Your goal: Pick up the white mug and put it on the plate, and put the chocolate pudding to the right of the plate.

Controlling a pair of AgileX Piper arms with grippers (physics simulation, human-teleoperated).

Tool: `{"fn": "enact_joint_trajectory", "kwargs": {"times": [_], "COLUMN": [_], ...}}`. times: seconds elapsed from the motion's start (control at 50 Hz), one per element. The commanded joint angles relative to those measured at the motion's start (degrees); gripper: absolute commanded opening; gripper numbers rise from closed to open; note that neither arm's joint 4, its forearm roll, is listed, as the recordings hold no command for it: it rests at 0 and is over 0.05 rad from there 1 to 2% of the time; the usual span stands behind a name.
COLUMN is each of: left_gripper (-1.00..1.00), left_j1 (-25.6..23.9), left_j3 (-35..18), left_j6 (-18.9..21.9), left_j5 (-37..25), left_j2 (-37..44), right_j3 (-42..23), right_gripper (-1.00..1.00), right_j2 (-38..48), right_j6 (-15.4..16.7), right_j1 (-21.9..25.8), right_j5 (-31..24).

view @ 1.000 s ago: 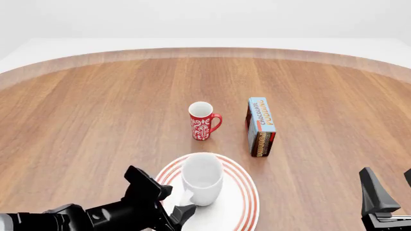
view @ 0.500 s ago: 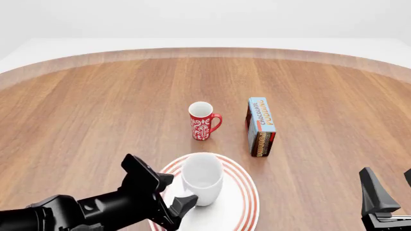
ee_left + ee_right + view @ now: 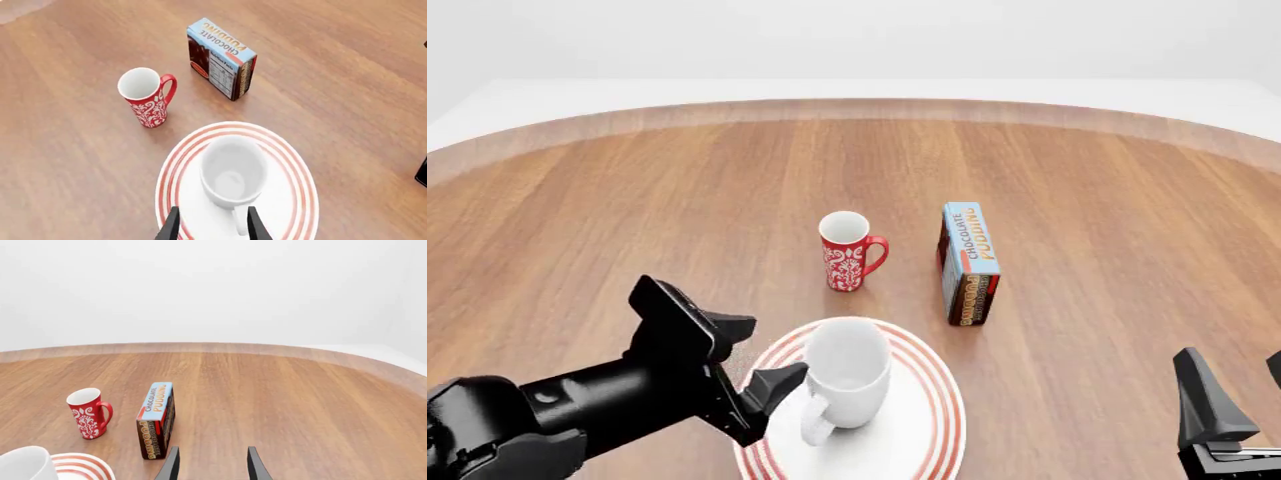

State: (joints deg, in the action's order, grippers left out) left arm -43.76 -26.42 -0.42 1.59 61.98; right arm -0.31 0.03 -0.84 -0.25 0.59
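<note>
wooden table [image 3: 627, 200], plate [image 3: 941, 420], red mug [image 3: 847, 252], chocolate pudding [image 3: 970, 262]

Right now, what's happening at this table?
The white mug stands upright on the plate, handle toward the arms. The left pincer is open just to the left of it, holding nothing. The pudding stands untouched on the table, beyond the plate and a little to its right, beside a red mug. The right pincer is open near the table's front right, pointed past the pudding.

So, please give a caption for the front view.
White mug upright on the plate, left claw open beside it.
</note>
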Motion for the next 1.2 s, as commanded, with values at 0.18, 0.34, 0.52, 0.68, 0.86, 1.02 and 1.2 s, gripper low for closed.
{"fn": "enact_joint_trajectory", "kwargs": {"times": [0.18,0.34,0.52,0.68,0.86,1.02,1.2], "left_gripper": [1.0,1.0,1.0,1.0,1.0,1.0,1.0], "left_j1": [8.27,12.97,19.11,24.07,29.52,33.93,37.1], "left_j3": [0.45,1.76,3.97,5.79,7.71,9.44,12.24], "left_j6": [5.44,5.98,6.05,6.51,6.45,6.77,6.39], "left_j5": [-5.2,-6.08,-5.76,-5.37,-4.82,-2.86,0.01], "left_j2": [-11.84,-18.51,-24.89,-29.28,-33.93,-36.3,-37.36], "right_j3": [-0.03,-0.02,-0.01,-0.01,-0.02,-0.01,-0.01], "right_gripper": [1.0,1.0,1.0,1.0,1.0,1.0,1.0], "right_j2": [-0.01,-0.01,-0.01,-0.01,0.0,0.0,0.0], "right_j6": [0.18,0.26,0.23,0.22,0.18,0.12,-0.04], "right_j1": [-0.02,-0.06,-0.11,-0.12,-0.14,-0.17,-0.17], "right_j5": [0.13,0.17,0.17,0.16,0.14,0.08,-0.01]}}
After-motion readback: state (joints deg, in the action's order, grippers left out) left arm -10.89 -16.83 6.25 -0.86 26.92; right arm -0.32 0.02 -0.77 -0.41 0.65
